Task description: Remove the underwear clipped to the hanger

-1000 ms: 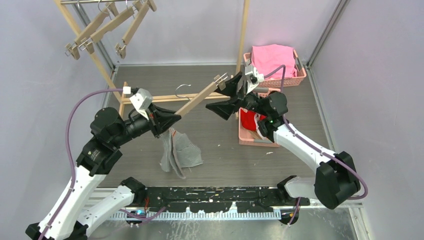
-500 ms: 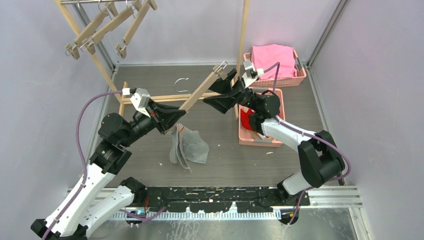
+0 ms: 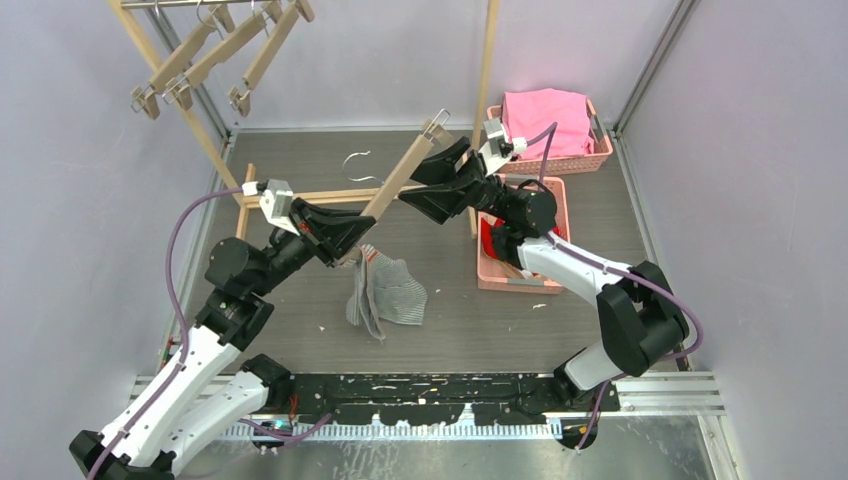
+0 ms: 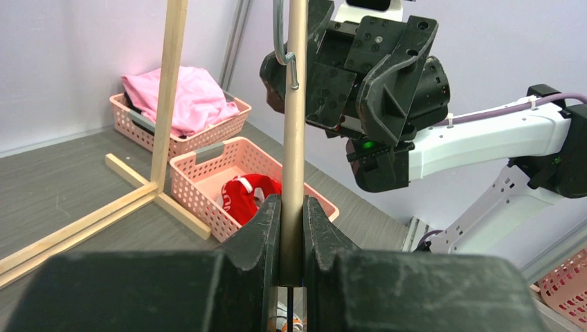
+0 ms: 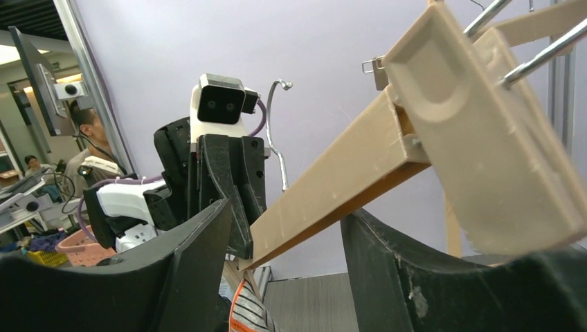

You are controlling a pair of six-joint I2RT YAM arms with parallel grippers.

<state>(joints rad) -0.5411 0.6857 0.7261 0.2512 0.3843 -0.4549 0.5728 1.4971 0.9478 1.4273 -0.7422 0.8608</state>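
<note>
My left gripper (image 3: 352,238) is shut on the lower part of a wooden clip hanger (image 3: 400,180), held slanting up to the right; the left wrist view shows the bar (image 4: 296,124) pinched between its fingers (image 4: 266,221). The grey-and-white striped underwear (image 3: 390,295) hangs from the hanger's lower end, its bottom clear of the table. My right gripper (image 3: 428,186) is open, its fingertips just short of the hanger's upper part (image 5: 346,173), just below the end clip (image 5: 484,138). The red underwear (image 3: 495,240) lies in the near pink basket (image 3: 520,285). The cream piece is out of view.
A far pink basket (image 3: 598,160) holds the pink cloth (image 3: 545,115). A wooden rack stands at the back with an upright post (image 3: 487,70), a floor bar (image 3: 310,198) and several empty hangers (image 3: 210,50) at top left.
My left arm has carried the hanger and striped underwear a little right. My right gripper has moved left and now has its open jaws close beside the hanger's upper part.
</note>
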